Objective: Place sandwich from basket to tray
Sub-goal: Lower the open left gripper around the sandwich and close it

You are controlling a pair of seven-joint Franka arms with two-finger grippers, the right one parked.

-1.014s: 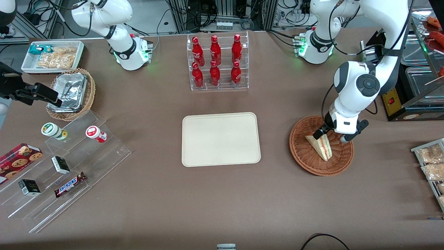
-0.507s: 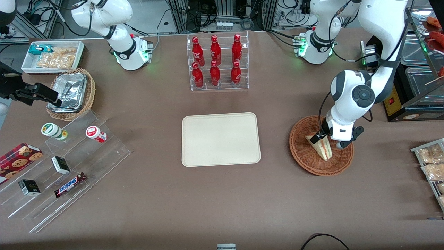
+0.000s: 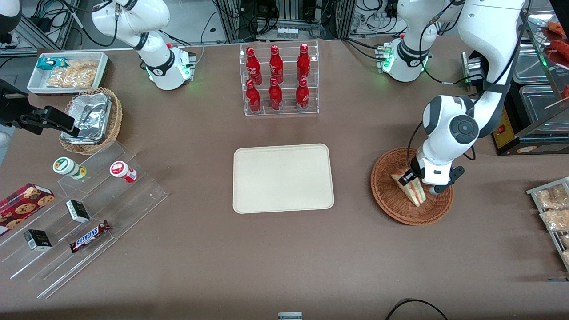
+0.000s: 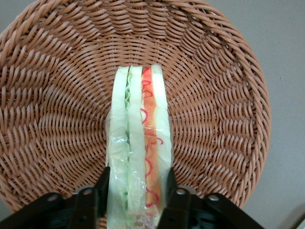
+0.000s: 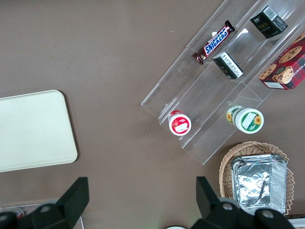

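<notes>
At the right of the front view, the left arm's gripper (image 3: 418, 184) is lowered into the round reddish-brown basket (image 3: 391, 202). The sandwich (image 3: 414, 191) lies inside that basket, a pale wedge with red and green layers. The wrist view shows the two black fingers (image 4: 101, 191) spread to either side of the sandwich (image 4: 138, 152), flanking its wide end; whether they press it cannot be told. The cream tray (image 3: 283, 178) sits at the frame's centre, well apart from the basket.

open brown table lies between basket (image 3: 395, 209) and tray (image 3: 283, 178); the gripper (image 3: 420, 183) sits low in that basket.
</notes>
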